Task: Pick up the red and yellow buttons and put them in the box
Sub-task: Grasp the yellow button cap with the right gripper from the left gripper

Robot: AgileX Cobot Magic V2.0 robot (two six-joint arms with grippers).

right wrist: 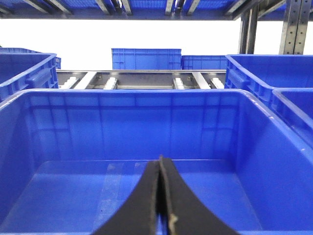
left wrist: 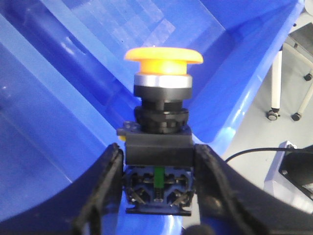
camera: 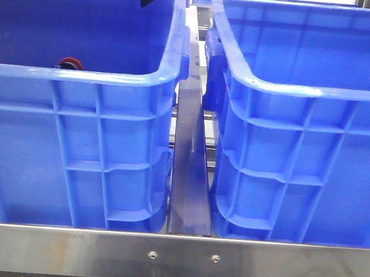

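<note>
Your left gripper (left wrist: 157,169) is clamped on the yellow button (left wrist: 163,73), stem upright, cap up, over the left box (camera: 112,77). Right gripper (right wrist: 160,196) is closed, empty. Red button (camera: 70,63) sits inside that box.

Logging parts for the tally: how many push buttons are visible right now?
2: yellow button clamped in the left gripper; red button inside the left crate. Others may be hidden.

Two crates stand side by side behind a metal rail (camera: 174,257), the left crate (camera: 74,148) holding a push button (camera: 70,63) by its near wall, the right crate (camera: 299,161) across a narrow gap.
</note>
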